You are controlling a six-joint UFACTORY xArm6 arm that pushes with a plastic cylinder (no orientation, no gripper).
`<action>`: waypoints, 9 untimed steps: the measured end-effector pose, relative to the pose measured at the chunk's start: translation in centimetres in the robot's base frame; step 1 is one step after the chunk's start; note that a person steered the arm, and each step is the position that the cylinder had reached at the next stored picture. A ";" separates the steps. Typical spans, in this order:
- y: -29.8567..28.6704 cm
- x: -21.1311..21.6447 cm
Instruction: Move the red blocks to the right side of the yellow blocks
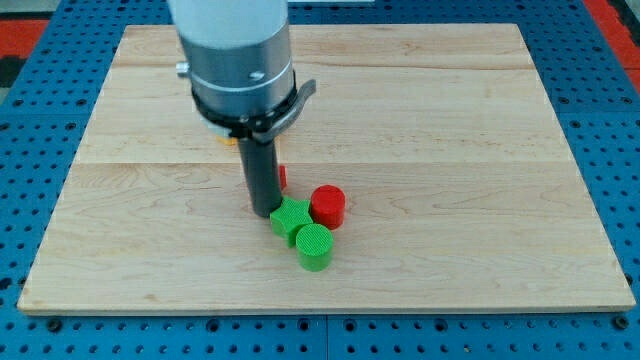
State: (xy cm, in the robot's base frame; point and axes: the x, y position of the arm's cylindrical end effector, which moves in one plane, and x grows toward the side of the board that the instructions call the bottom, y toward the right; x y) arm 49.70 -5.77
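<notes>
Nearest the view's bottom sat the green cylinder (314,247), the green star (290,218) at its eleven o'clock. My tip (263,212), bare and grasping nothing, touched that star's nine o'clock side. The red cylinder (328,207) lay at the star's two o'clock; another red block (282,177) peeked behind the rod, a yellow block (228,139) barely visible beyond. Pushing risked dragging the greens along.
</notes>
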 end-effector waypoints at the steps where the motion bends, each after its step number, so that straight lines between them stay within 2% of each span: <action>1: -1.8 1.6; 2: -3.5 0.1; 3: -1.9 -2.9; 8: 6.2 -4.1; 9: 7.2 -7.1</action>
State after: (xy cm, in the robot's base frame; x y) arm 42.59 1.46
